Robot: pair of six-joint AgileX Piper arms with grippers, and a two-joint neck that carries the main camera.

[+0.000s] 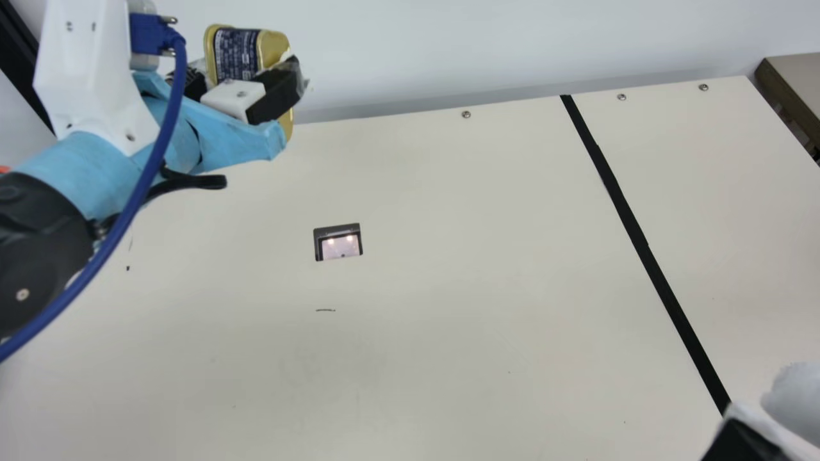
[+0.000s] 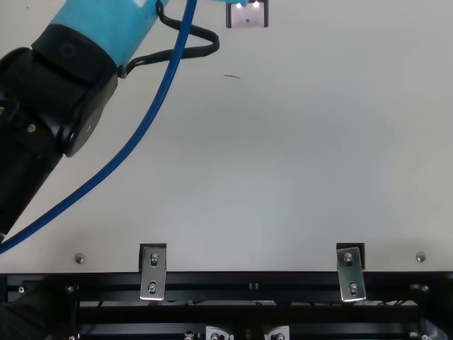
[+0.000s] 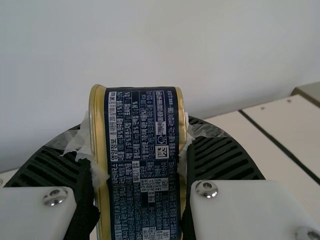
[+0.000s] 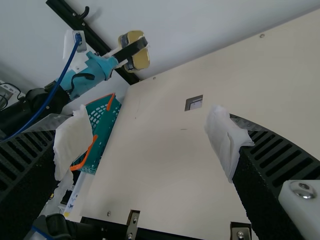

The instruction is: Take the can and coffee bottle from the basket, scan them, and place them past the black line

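One can [image 3: 142, 162], navy w/ gold rims, L fingers [image 1: 277, 93] clamping it, R fingers [image 1: 740, 444] apart

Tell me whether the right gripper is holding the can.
No, the right gripper is open and the left gripper holds the can.

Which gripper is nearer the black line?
Right. In the main view, the right gripper is beside the lower end of the black line; the left gripper, holding the can, is well left of it.
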